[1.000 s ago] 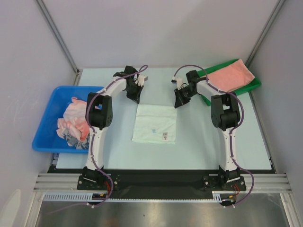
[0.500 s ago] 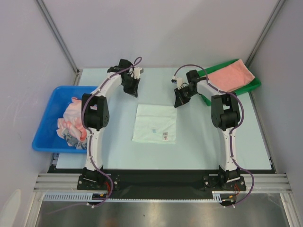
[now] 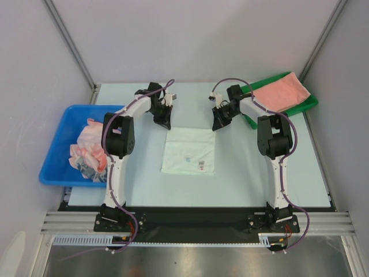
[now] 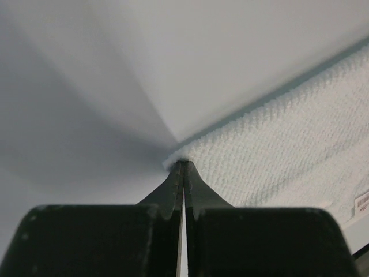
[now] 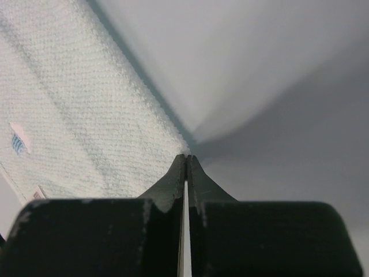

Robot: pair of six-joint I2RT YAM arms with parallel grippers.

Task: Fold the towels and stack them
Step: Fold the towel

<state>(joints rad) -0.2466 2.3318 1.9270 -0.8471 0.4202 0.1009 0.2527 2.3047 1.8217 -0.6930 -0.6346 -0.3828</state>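
Mint towel (image 3: 188,151) lies flat, left of the green tray (image 3: 312,102). My left gripper (image 4: 184,163) and right gripper (image 5: 186,156), fingers pressed together, rest at its far corners; whether cloth is pinched I cannot tell. First fold, I judge: next needs both corners drawn evenly nearward.

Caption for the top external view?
Closed left gripper, right gripper at far corners of mint towel; pink towel on green tray, crumpled towels in blue bin.

The top camera looked steeply down from behind the arm bases over the whole table (image 3: 259,173). The wrist cameras sat close behind the left gripper (image 4: 184,167) and right gripper (image 5: 185,158), each facing a far corner of the pale towel (image 3: 188,151), which all three views shared.
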